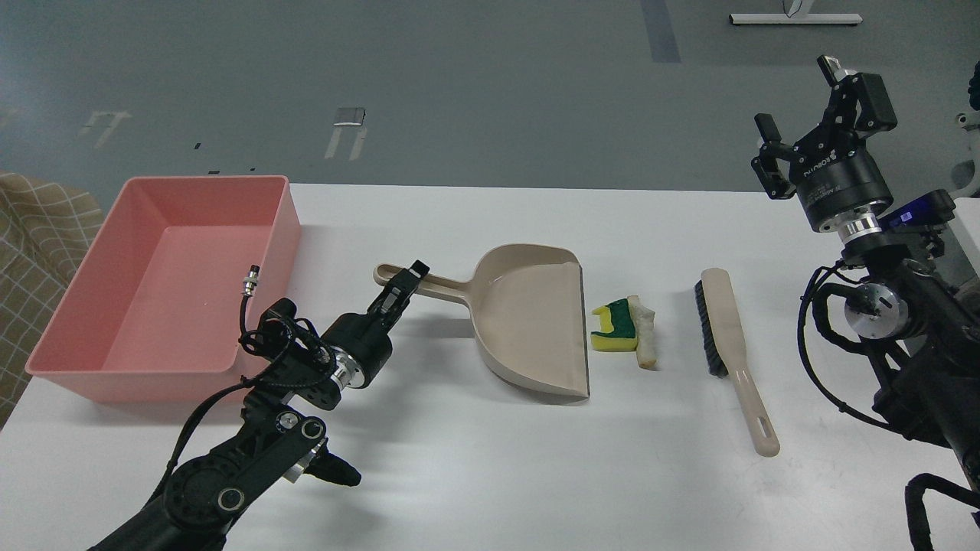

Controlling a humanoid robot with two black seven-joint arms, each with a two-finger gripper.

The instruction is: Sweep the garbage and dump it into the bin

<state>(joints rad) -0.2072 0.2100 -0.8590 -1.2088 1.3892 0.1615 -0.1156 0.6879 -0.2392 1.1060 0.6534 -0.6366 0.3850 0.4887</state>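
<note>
The garbage lies mid-table: a yellow sponge piece with a green layer (615, 329) and, touching its right side, a pale cream scrap (645, 334). Both lie just right of the open mouth of a beige dustpan (528, 321). My left gripper (403, 285) is closed around the dustpan's long handle (444, 287), near its left end. The salmon-pink bin (285, 229) stands at the table's left, behind my left arm. My right gripper (805, 115) is open and empty, raised high at the far right.
A beige hand brush with black bristles (731, 337) lies right of the garbage, handle toward me. A checked cloth (31, 229) shows at the left edge. The table's far edge runs behind the bin and dustpan.
</note>
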